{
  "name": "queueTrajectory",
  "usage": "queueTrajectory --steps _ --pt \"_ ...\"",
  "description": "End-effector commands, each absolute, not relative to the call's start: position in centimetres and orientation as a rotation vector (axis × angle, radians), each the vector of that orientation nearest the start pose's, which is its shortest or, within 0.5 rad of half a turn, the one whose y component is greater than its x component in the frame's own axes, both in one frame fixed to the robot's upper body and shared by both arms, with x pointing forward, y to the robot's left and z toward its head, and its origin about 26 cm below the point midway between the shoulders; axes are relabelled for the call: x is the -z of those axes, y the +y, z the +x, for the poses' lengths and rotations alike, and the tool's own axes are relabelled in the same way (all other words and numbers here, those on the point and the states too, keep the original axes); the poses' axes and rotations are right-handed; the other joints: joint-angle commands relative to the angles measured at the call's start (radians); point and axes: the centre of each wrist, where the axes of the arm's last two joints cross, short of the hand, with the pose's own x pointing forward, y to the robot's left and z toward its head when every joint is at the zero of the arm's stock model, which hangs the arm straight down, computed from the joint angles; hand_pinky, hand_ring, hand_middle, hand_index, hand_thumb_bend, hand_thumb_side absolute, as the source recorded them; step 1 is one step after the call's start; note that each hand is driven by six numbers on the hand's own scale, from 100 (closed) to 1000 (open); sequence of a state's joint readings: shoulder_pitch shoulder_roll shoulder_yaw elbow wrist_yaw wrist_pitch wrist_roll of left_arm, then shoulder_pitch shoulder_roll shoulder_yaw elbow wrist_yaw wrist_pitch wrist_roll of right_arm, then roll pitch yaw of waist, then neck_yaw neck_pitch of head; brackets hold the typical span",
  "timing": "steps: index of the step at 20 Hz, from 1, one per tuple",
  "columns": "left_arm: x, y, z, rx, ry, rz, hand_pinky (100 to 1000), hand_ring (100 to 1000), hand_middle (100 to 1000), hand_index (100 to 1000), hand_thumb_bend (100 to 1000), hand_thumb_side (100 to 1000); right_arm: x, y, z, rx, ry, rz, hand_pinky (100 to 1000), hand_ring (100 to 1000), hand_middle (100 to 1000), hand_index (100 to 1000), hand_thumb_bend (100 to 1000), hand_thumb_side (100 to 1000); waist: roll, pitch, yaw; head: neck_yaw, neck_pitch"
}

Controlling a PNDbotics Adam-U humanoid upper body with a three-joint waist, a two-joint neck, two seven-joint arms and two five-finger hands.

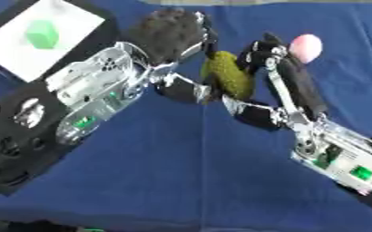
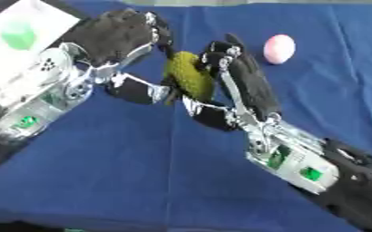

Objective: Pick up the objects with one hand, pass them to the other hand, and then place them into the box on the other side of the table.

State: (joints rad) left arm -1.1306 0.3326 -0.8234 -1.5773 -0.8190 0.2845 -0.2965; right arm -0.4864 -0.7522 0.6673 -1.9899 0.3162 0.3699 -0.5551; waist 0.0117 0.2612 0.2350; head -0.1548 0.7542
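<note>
An olive-green, rough, oblong object (image 1: 229,77) hangs above the blue table between both hands. My left hand (image 1: 169,34) comes in from the left. Its fingers curl over the object's top and its thumb (image 1: 183,90) lies against the object's lower left side. My right hand (image 1: 296,88) rises from the lower right, with fingertips hooked over the object's upper right end and its thumb (image 1: 256,114) under it. Both hands touch the object at once. A white-lined box (image 1: 14,50) at the upper left holds a green cube (image 1: 41,34).
A pink egg-shaped thing (image 2: 279,48) lies on the blue cloth (image 1: 189,172) at the back right, just beyond my right hand's fingers. My left forearm (image 1: 86,95) covers the table beside the box.
</note>
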Motion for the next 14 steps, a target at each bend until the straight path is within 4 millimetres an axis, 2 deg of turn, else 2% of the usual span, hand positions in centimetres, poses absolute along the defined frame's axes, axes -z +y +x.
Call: queueTrajectory --steps 1,9,14 --pt "-27.2 2.2 33.0 -2.181 2.302 -1.177 751 709 702 864 312 448 -17.7 -18.9 27.9 -0.833 -2.149 -0.838 1000 441 537 469 287 100 -0.001 -0.016 0.001 0.002 -0.005" --pt "-27.7 2.2 32.0 -2.279 2.172 -1.219 785 765 786 957 406 553 -17.5 -18.9 27.9 -0.834 -2.15 -0.849 1000 436 534 465 284 100 0.001 -0.017 0.0 -0.001 -0.004" --pt "-27.9 2.2 31.7 -2.305 2.102 -1.275 799 787 808 967 452 593 -17.5 -19.0 27.8 -0.83 -2.15 -0.855 1000 433 532 464 284 100 0.003 -0.017 -0.001 -0.002 -0.003"
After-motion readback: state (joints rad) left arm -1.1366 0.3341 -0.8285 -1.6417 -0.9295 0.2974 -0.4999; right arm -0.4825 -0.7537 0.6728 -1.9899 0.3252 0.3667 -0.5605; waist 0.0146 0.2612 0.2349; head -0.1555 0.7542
